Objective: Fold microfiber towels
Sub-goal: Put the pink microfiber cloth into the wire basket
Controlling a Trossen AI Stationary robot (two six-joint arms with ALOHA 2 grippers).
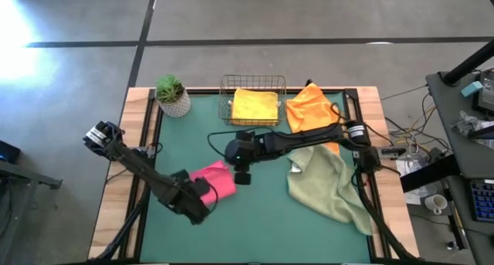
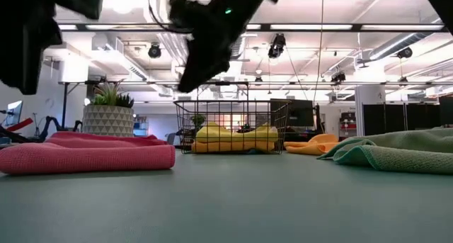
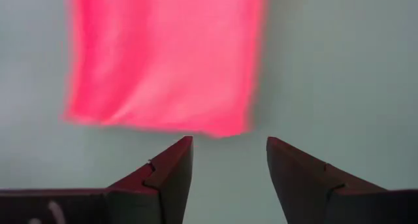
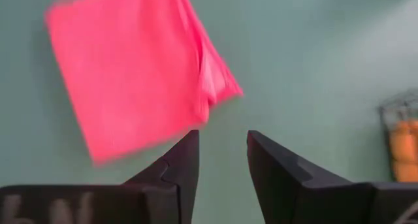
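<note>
A pink towel (image 1: 218, 180) lies folded flat on the green table, left of the middle; it also shows in the low view (image 2: 85, 154). My left gripper (image 1: 205, 191) hovers open just at its near side, and the towel's edge lies ahead of the fingers in the left wrist view (image 3: 163, 61). My right gripper (image 1: 242, 177) hovers open just right of it (image 4: 130, 74). A sage green towel (image 1: 330, 181) lies crumpled at the right. An orange towel (image 1: 309, 109) lies at the far right. A yellow towel (image 1: 255, 104) lies in the basket. No teal towel is in view.
A wire mesh basket (image 1: 225, 95) stands at the far edge in the middle. A small potted plant (image 1: 172, 95) stands at the far left corner. Bare green table (image 1: 255, 226) lies along the near edge.
</note>
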